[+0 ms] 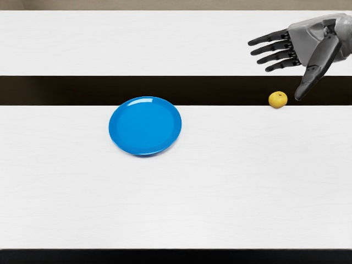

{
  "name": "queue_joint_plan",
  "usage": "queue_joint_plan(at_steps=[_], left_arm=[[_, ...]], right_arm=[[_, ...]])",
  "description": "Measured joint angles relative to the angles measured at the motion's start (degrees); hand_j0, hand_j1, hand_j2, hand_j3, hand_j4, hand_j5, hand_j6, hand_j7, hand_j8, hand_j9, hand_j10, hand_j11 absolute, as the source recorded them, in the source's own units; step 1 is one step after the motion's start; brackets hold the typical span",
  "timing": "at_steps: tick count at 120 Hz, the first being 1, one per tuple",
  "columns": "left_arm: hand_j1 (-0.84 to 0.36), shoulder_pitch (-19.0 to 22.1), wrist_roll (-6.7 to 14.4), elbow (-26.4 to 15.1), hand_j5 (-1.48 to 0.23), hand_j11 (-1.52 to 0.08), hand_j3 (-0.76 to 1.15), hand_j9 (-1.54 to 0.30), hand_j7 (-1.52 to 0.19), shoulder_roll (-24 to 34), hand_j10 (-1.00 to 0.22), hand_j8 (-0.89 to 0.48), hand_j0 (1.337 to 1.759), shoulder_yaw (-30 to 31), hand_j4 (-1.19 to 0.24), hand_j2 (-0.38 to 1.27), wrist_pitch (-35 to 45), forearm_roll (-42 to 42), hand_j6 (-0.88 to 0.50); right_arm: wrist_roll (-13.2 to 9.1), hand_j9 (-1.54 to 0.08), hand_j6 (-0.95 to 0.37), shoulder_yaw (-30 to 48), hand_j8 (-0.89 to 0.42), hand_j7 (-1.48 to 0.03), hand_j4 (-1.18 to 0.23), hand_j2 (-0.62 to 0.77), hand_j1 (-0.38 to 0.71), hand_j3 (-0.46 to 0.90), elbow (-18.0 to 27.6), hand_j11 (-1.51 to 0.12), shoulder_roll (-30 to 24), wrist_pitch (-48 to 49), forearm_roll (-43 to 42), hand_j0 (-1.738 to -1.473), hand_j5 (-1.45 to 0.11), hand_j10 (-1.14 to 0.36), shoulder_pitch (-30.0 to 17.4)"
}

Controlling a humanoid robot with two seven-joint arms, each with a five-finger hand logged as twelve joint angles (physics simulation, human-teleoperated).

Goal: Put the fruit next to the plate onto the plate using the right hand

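The right hand hovers open above a yellow fruit. It should lower squarely, wrapping the fruit before crossing the counter to the blue plate.

Table: white, crossed by a dark band.
Plate: blue, round, left of centre, just below the band.
Fruit: small, yellow, at the band's near edge, well right of the plate.
Right hand: upper right, above the fruit, fingers spread leftward, thumb pointing down, holding nothing.
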Motion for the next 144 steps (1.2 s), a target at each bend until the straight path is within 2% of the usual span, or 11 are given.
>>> queue_joint_plan(at_steps=[15, 23, 30, 41, 57, 68, 90, 100, 110, 125, 144], left_arm=[[0.34, -0.1, 0.0, 0.0, -0.01, -0.01, 0.00, -0.01, -0.01, 0.0, 0.00, 0.00, 1.658, 0.0, 0.00, 0.00, 0.0, 0.0, 0.00], [0.34, -0.1, 0.0, 0.0, -0.01, -0.01, 0.00, -0.01, -0.01, 0.0, 0.00, 0.00, 1.658, 0.0, 0.00, 0.00, 0.0, 0.0, 0.00], [0.34, 0.0, 0.0, 0.0, -0.01, -0.01, 0.00, -0.01, -0.01, 0.0, 0.00, 0.00, 1.658, 0.0, 0.00, 0.00, 0.0, 0.0, 0.00], [0.34, -0.1, 0.0, 0.0, -0.01, -0.01, 0.00, -0.01, -0.01, 0.0, 0.00, 0.00, 1.658, 0.0, 0.00, 0.00, 0.0, 0.0, 0.00], [0.34, 0.0, 0.0, 0.0, -0.01, -0.01, 0.00, -0.01, -0.01, 0.0, 0.00, 0.00, 1.658, 0.0, 0.00, 0.00, 0.0, 0.0, 0.00], [0.34, 0.0, 0.0, 0.0, 0.00, 0.00, 0.00, 0.00, 0.00, 0.0, 0.00, 0.00, 1.658, 0.0, 0.00, 0.00, 0.0, 0.0, 0.00], [0.34, 0.0, 0.0, 0.0, 0.00, -0.01, 0.00, -0.01, 0.00, 0.0, 0.00, 0.00, 1.658, 0.0, 0.00, 0.00, 0.0, 0.0, 0.00], [0.34, 0.0, 0.0, 0.0, 0.00, 0.00, 0.00, 0.00, 0.00, 0.0, 0.00, 0.00, 1.658, 0.0, 0.00, 0.00, 0.0, 0.0, 0.00], [0.34, 0.0, 0.0, 0.0, 0.00, 0.00, 0.00, 0.00, 0.00, 0.0, 0.00, 0.00, 1.658, 0.0, 0.00, 0.00, 0.0, 0.0, 0.00], [0.34, 0.0, 0.0, 0.0, -0.01, -0.01, 0.00, -0.01, -0.01, 0.0, 0.00, 0.00, 1.658, 0.0, 0.00, 0.00, 0.0, 0.0, 0.00], [0.34, 0.0, 0.0, 0.0, -0.01, -0.01, 0.00, -0.01, -0.01, 0.0, 0.00, 0.00, 1.658, 0.0, 0.00, 0.00, 0.0, 0.0, 0.00]], right_arm=[[-0.1, -0.03, -0.02, -1.3, -0.02, -0.03, -0.02, -0.01, -0.32, 0.00, 0.6, -0.03, 0.1, 0.0, -1.2, -1.658, -0.03, -0.02, -0.8], [-0.1, -0.03, -0.02, -1.6, -0.02, -0.03, -0.02, -0.01, -0.32, 0.00, -1.7, -0.03, 2.6, 0.0, -3.7, -1.658, -0.03, -0.02, -0.9], [-0.1, -0.03, -0.02, -2.6, -0.02, -0.03, -0.02, -0.01, -0.32, 0.00, -5.7, -0.03, 6.7, -0.8, -8.7, -1.658, -0.03, -0.02, -0.9], [-0.1, -0.03, -0.02, -7.8, -0.02, -0.03, -0.02, -0.01, -0.32, 0.00, -14.6, -0.03, 16.0, -9.2, -17.7, -1.658, -0.03, -0.02, -0.3], [-0.1, -0.03, -0.03, -24.4, -0.03, -0.03, -0.03, -0.01, -0.32, 0.00, -23.9, -0.03, 31.4, -26.4, -24.6, -1.658, -0.03, -0.02, 1.9], [-0.1, -0.03, -0.03, -31.8, -0.03, -0.03, -0.03, 0.00, -0.32, 0.00, -27.5, -0.03, 37.4, -32.6, -26.2, -1.658, -0.03, -0.03, 2.2], [-0.1, -0.03, -0.03, -34.5, -0.03, -0.03, -0.03, 0.00, -0.32, 0.00, -37.0, -0.03, 45.5, -40.2, -27.2, -1.658, -0.03, -0.03, -5.9], [-0.1, -0.04, -0.03, -32.4, -0.03, -0.04, -0.03, 0.00, -0.32, 0.00, -40.2, -0.04, 47.7, -41.6, -27.5, -1.658, -0.04, -0.03, -10.4], [-0.1, -0.04, -0.03, -30.9, -0.03, -0.04, -0.03, 0.00, -0.32, 0.00, -41.7, -0.04, 48.3, -42.4, -27.6, -1.658, -0.04, -0.03, -12.8], [-0.1, -0.04, -0.03, -29.6, -0.03, -0.04, -0.03, 0.00, -0.32, 0.00, -43.3, -0.04, 47.8, -42.8, -27.6, -1.658, -0.04, -0.03, -14.4], [-0.1, -0.04, -0.03, -29.0, -0.03, -0.03, -0.03, 0.00, -0.32, 0.00, -47.9, -0.04, 47.5, -42.9, -27.7, -1.658, -0.04, -0.03, -14.8]])
